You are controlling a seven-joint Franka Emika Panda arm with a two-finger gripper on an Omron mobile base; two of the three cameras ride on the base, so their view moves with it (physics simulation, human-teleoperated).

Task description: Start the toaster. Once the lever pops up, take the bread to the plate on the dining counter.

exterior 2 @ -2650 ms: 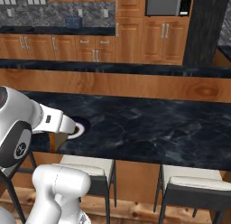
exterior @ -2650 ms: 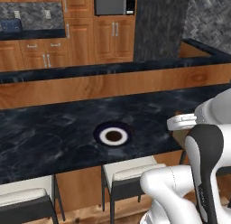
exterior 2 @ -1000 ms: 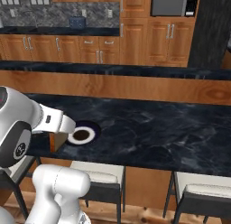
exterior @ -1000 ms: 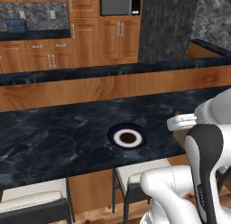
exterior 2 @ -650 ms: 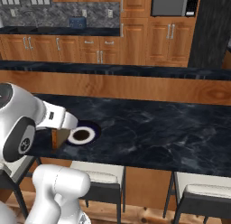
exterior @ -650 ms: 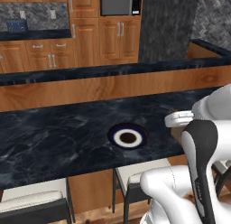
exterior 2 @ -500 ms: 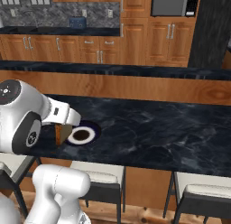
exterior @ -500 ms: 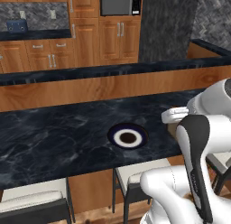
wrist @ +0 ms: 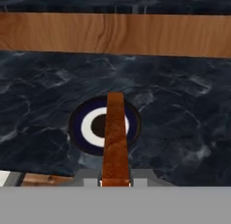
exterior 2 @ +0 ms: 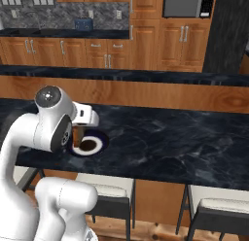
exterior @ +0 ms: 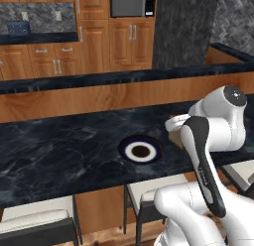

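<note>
The gripper [wrist: 115, 181] grasps the bread [wrist: 115, 137] edge-on, pointing toward 12 o'clock over the ringed plate on the dining counter [wrist: 180, 105].

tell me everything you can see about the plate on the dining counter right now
The plate is small and round, with a wide dark blue rim, a white ring inside it and a dark spot at the centre. It lies flat on the black marble dining counter, near its front edge, with nothing resting on it. In the hand view the bread, held edge-on in the pincer, crosses in front of the plate, seemingly above it and not touching it.
</note>
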